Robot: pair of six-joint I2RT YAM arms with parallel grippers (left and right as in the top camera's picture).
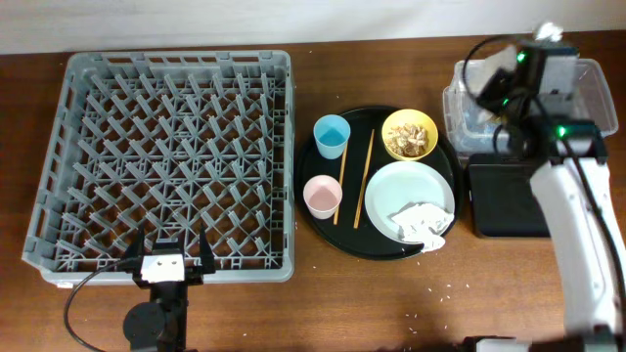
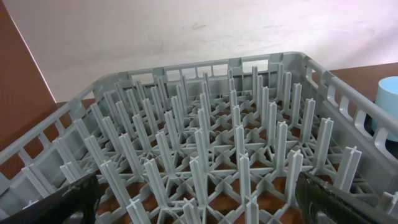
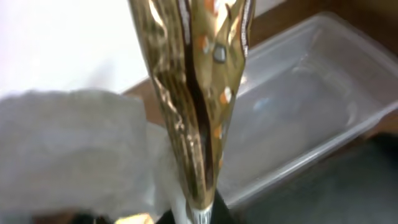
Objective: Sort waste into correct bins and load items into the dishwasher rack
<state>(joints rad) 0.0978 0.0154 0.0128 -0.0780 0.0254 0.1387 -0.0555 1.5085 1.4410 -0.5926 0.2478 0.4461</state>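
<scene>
My right gripper [image 1: 492, 90] hangs over the clear tub [image 1: 469, 108], shut on the gold-brown wrapper [image 3: 199, 93], which stands up from the jaws in the right wrist view. A crumpled white tissue [image 3: 68, 143] hangs in the air beside it. My left gripper [image 1: 164, 249] is open at the near edge of the grey dishwasher rack [image 1: 166, 147], its dark fingers [image 2: 62, 199] wide apart over the pegs [image 2: 199, 143]. On the round black tray [image 1: 333, 235] sit the white plate [image 1: 406, 191] bearing a tissue [image 1: 421, 223], the yellow bowl [image 1: 410, 134] of nut scraps, the blue cup [image 1: 332, 135], the pink-lined cup [image 1: 322, 196] and the chopsticks [image 1: 364, 176].
The shallow black rectangular tray [image 1: 507, 196] lies just in front of the clear tub, under my right arm. White crumbs [image 1: 450, 288] dot the wooden table near the front. The blue cup's side [image 2: 388, 102] shows past the rack's right wall.
</scene>
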